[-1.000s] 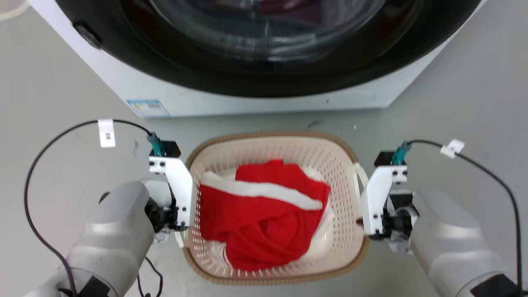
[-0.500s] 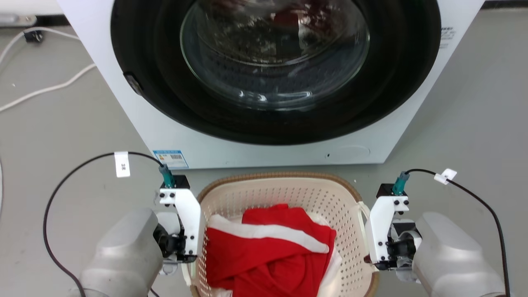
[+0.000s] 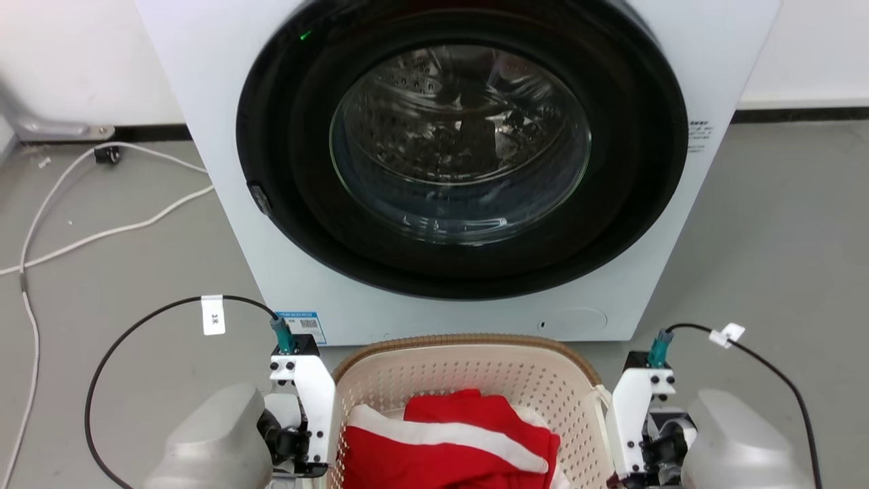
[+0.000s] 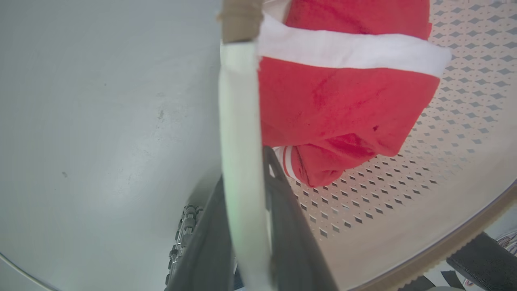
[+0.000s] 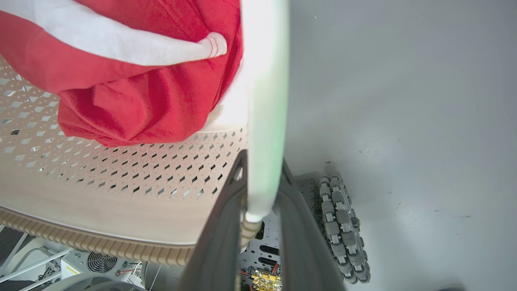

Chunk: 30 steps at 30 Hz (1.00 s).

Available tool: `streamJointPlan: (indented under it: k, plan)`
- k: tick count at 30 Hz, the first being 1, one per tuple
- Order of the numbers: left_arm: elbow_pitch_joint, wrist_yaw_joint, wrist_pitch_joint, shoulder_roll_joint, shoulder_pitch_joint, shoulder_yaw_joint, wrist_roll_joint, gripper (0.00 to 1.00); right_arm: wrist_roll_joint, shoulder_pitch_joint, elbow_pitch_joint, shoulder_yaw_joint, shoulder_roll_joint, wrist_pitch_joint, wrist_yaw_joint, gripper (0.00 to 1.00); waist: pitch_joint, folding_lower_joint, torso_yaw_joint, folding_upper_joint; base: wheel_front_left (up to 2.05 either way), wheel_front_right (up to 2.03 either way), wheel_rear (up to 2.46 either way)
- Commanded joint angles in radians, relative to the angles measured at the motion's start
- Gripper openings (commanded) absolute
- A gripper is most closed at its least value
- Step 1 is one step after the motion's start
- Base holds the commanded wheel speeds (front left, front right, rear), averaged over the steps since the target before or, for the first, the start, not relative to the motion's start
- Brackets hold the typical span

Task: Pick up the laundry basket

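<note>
Floor (image 3: 781, 224) is smooth grey, with white cables (image 3: 139, 224) trailing beside the washing machine (image 3: 197, 68). Just before the machine, the laundry basket (image 3: 475, 367) is held between the left gripper (image 4: 244, 169) and right gripper (image 5: 262, 161), both clamped on its white handles (image 4: 238, 101).

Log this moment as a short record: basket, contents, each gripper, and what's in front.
basket: laundry basket, cream with a brown rim
contents: red and white garment
left gripper: shut on the basket's white side handle
right gripper: shut on the opposite handle
in front: washing machine, door closed
</note>
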Motion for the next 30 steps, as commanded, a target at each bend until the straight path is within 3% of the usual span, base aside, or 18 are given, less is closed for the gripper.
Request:
streamJointPlan:
  k: [1, 10, 30]
  plan:
    - [0.008, 0.001, -0.002, 0.028, 0.02, -0.003, -0.002, 0.0, -0.018, 0.035, 0.006, -0.01, -0.029, 0.015, -0.003, 0.0, -0.025, 0.0002, -0.004, -0.0001, 0.0, 0.0, 0.0]
    - [0.01, 0.002, -0.013, 0.026, 0.062, -0.019, -0.016, 0.0, -0.067, 0.086, 0.006, -0.058, -0.021, 0.049, -0.003, 0.0, -0.07, 0.0002, -0.018, -0.0001, 0.0, 0.0, 0.0]
    - [0.014, 0.002, -0.04, 0.017, 0.062, -0.038, -0.037, 0.0, -0.157, 0.045, 0.005, -0.127, -0.005, 0.081, -0.003, 0.0, -0.072, 0.0002, -0.021, -0.0001, 0.0, 0.0, 0.0]
